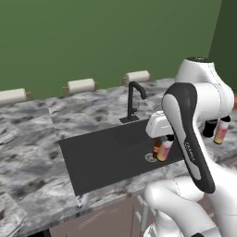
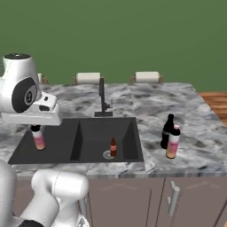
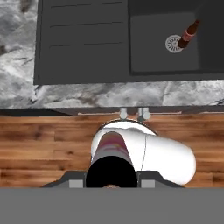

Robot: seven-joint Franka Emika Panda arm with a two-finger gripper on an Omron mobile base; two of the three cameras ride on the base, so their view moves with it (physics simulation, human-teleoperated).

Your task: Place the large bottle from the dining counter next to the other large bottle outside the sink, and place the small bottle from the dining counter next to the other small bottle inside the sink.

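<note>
We are seeing the pincer [image 2: 37,128] gripping the small bottle [image 2: 39,139] by its top, hanging upright in front of the counter, short of the sink [image 2: 53,153]. The other small bottle [image 2: 113,147] is standing by the drain. On the counter [image 2: 199,133], the large bottle [image 2: 173,142] is standing just beside the other large bottle [image 2: 167,131].

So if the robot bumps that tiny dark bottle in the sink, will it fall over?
Probably, yes. The tiny dark bottle stands upright on a narrow base and is tall for its width, so a nudge would likely tip it. It looks round, so once down it may roll across the flat sink floor. It sits by the drain, which might stop it.
</note>
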